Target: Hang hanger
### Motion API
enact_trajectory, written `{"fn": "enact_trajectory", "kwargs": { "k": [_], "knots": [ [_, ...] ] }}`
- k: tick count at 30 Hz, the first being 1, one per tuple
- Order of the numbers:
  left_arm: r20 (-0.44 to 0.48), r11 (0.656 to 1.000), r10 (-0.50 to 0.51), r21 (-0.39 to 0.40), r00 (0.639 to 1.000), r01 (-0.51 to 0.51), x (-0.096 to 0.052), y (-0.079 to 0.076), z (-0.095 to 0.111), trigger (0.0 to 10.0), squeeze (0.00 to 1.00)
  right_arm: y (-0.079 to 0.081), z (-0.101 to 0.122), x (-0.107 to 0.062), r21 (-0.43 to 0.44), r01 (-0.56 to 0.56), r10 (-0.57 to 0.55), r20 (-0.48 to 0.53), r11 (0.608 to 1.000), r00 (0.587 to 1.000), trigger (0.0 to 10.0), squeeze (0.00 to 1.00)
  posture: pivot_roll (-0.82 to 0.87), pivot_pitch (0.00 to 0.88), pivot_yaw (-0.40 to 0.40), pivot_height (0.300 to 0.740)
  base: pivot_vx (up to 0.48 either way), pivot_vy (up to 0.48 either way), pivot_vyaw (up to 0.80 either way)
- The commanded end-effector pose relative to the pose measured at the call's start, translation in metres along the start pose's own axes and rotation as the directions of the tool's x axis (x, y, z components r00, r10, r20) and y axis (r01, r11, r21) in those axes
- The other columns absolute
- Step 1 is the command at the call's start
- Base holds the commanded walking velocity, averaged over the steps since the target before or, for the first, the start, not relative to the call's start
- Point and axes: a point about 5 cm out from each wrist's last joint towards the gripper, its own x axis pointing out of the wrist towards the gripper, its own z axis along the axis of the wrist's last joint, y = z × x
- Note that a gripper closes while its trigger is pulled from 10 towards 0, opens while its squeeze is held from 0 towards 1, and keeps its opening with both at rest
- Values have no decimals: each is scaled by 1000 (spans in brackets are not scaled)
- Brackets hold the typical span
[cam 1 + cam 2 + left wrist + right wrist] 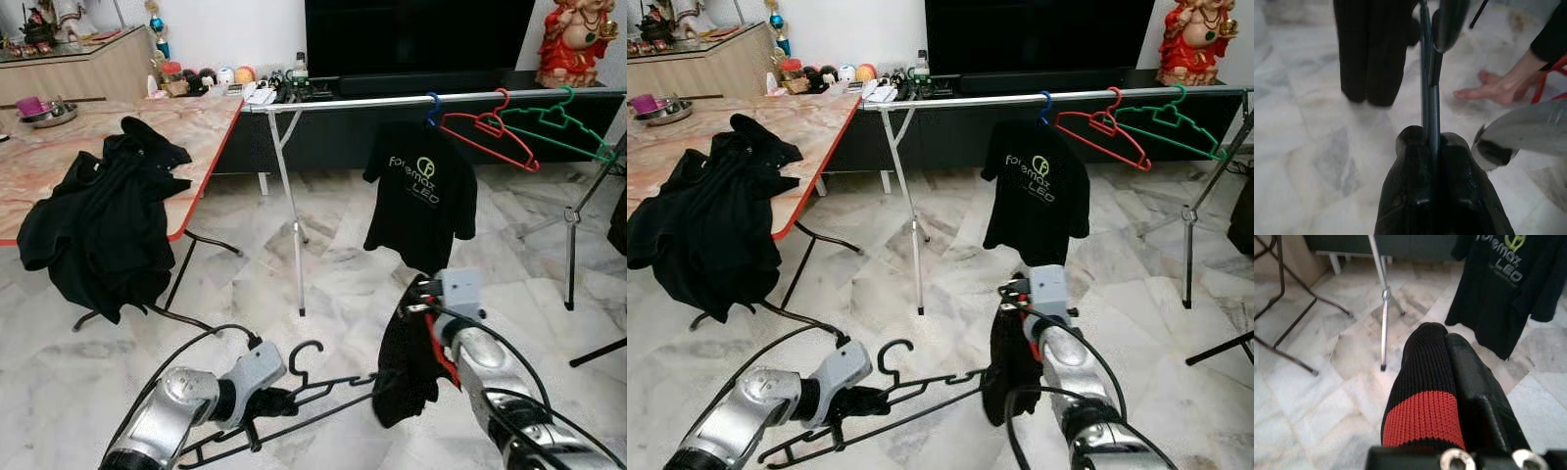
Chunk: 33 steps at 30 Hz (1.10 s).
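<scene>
left eye view: left end effector (pixel 269 403) gripping black hanger (pixel 294 397)

The left arm reached forward low on the robot's left side, and its left hand (pixel 266 401) had its two black fingers (pixel 1410 196) pressed tight together on the thin bar of a black hanger (pixel 294 406). The right arm stretched forward low on the right side, a little higher than the left, and its right hand (pixel 416 323) held a dark piece of clothing (pixel 404 377) that drooped down from it. In the right wrist view, a black finger (pixel 1474 391) lay snug against black and red knit cloth (pixel 1425 401).
</scene>
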Motion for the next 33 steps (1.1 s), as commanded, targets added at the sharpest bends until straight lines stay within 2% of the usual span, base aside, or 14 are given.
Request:
{"fn": "enact_trajectory", "kwargs": {
  "k": [1,4,10,15,18,23,27,33],
  "knots": [
    [5,1000,-27,-11,1000,27,-3,-3,3,10000,0,5,2,3,3,-17,17,-22,1000,1000,10000,0,80,18,14,740,0,0,0],
    [30,998,-61,-30,998,61,0,-10,9,10000,0,10,-8,2,-8,-27,26,-91,1000,995,10000,0,89,24,9,740,0,0,0],
    [30,996,-77,-41,997,79,4,-17,6,10000,0,15,-18,0,13,-12,13,-135,1000,991,10000,0,85,18,4,740,0,0,0],
    [38,996,13,-94,999,-9,11,-9,2,10000,0,15,-19,0,22,7,-3,-141,1000,990,10000,0,83,15,2,740,0,0,0],
    [61,993,35,-116,998,-28,13,-7,3,10000,0,14,-20,0,22,15,-11,-143,1000,990,10000,0,80,11,-1,740,0,0,0],
    [76,992,63,-115,995,-54,18,-5,4,10000,0,13,-21,-1,21,29,-26,-148,999,989,10000,0,80,8,1,740,0,0,0],
    [59,987,126,-110,990,-118,22,0,2,10000,0,12,-23,-2,25,39,-34,-153,999,988,10000,0,79,4,4,740,0,0,0],
    [27,996,26,-83,999,-24,21,-9,-3,10000,0,9,-25,-3,23,54,-50,-158,998,986,10000,0,83,0,9,740,0,0,0]
  ]
}}
